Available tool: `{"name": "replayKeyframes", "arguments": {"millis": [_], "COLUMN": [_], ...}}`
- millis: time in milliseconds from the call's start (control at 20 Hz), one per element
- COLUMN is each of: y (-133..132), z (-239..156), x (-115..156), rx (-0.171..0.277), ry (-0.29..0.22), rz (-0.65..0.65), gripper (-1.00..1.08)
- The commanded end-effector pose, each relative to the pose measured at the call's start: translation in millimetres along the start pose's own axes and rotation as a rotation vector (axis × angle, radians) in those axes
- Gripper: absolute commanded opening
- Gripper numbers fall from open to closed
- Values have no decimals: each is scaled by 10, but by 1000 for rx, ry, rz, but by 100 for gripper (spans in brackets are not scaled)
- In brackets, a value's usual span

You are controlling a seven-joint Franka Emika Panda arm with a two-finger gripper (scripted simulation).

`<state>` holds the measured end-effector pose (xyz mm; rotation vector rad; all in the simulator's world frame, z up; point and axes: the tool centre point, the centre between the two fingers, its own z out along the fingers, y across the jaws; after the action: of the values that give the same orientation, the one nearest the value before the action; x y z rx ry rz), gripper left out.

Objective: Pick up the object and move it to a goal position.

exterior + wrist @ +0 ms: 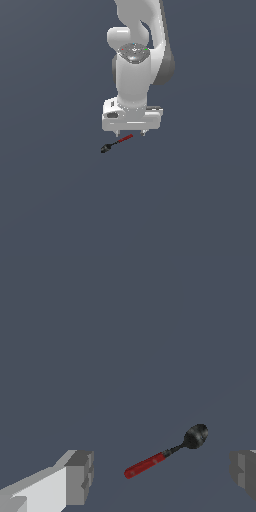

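Since the object (165, 456), a thin, stiff, light-looking spoon, lies on the worktop (60, 200) between the spread fingers of the claw (160, 476), pinching its red shaft seems safest.

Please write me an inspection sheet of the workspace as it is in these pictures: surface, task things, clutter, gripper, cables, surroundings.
Surface: plain dark grey-blue ground, no marks seen.
Job's things: small tool with red shaft and black rounded tip, lying between the fingers in the wrist view, touching neither.
Clutter: nothing seen.
Gripper: white gripper pointing down over the tool's red end, open, holding nothing.
Cables: nothing seen.
Surroundings: nothing seen besides the arm; no goal marker visible.
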<state>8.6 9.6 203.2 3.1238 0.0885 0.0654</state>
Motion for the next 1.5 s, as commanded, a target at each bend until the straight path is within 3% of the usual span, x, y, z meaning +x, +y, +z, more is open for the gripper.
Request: {"name": "replayKeyframes", "arguments": {"millis": [0,500,950,1450], "y": [0,352,346,388], "z": [0,-168,-81,293], "x": [0,43,11,-154], "rx": [0,-9,-4,12], "ry": [0,38,32,13], "rz": [0,68,106,302], "gripper": [100,100,100,100]}}
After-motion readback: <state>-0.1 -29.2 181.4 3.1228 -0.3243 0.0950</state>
